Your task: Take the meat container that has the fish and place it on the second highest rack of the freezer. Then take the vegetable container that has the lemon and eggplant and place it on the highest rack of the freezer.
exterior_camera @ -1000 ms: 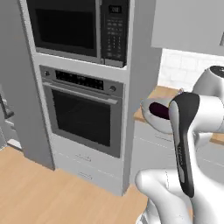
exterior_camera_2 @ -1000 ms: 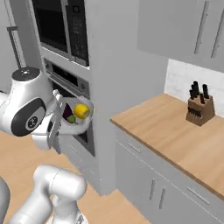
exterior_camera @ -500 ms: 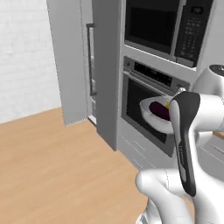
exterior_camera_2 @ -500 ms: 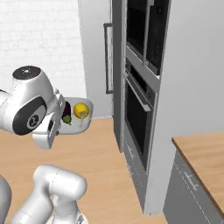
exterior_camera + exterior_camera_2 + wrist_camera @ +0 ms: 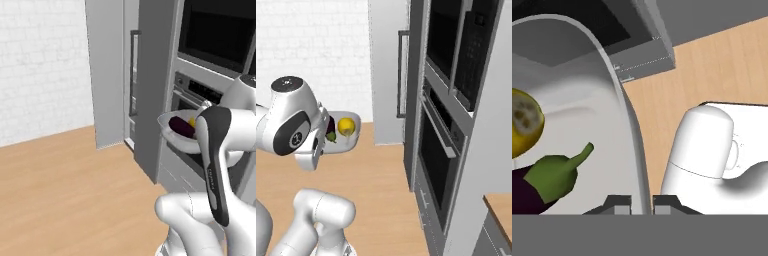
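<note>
the vegetable container [image 5: 607, 100] is carried clear of the wooden floor [image 5: 60, 185], its thin rim pinched between the two tips of the gripper [image 5: 642, 202], whose jaws are clamped together on that wall. inside the container, the lemon [image 5: 346, 126] is seen just beside the eggplant [image 5: 181, 127]. the container is held in front of the built-in oven [image 5: 436, 160], with the tall grey freezer door [image 5: 107, 70] beyond the oven's far side.

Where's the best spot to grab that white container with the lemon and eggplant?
By its thin upright rim, one finger inside and one outside the vegetable container, as the gripper grips it now; the lemon and eggplant fill its middle.
</note>
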Available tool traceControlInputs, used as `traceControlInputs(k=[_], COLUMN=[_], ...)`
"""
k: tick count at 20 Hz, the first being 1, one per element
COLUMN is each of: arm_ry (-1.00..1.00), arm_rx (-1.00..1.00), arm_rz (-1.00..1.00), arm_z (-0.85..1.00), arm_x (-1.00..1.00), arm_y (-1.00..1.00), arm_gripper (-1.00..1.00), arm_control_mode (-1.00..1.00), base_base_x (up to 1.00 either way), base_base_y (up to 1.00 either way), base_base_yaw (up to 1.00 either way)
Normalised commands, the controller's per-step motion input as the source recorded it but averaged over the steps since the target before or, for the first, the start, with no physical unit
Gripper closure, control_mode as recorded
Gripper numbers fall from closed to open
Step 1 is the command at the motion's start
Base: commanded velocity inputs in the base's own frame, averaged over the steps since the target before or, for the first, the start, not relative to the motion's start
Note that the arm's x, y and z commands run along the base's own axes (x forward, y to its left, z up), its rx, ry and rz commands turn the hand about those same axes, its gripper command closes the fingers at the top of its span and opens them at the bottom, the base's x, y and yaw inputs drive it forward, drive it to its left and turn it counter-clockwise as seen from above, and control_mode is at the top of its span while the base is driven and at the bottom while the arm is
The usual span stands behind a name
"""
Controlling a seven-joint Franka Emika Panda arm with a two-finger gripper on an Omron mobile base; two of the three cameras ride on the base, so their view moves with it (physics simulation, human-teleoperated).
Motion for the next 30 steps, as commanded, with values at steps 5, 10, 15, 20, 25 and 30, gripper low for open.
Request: traceControlInputs(k=[5, 10, 15, 20, 25, 30], arm_ry=[0.00, 0.00, 0.00, 0.00, 0.00, 0.00], arm_rx=[0.00, 0.00, 0.00, 0.00, 0.00, 0.00], arm_rz=[0.00, 0.00, 0.00, 0.00, 0.00, 0.00], arm_z=[0.00, 0.00, 0.00, 0.00, 0.00, 0.00], arm_x=[0.00, 0.00, 0.00, 0.00, 0.00, 0.00], arm_y=[0.00, 0.00, 0.00, 0.00, 0.00, 0.00], arm_gripper=[1.00, 1.00, 1.00, 1.00, 1.00, 1.00], arm_control_mode=[1.00, 1.00, 1.00, 1.00, 1.00, 1.00], base_base_x=[1.00, 1.00, 1.00, 1.00, 0.91, 0.80], base_base_y=[0.42, 0.57, 0.50, 0.20, 0.33, 0.59], base_base_yaw=[0.00, 0.00, -0.04, -0.28, -0.49, -0.53])
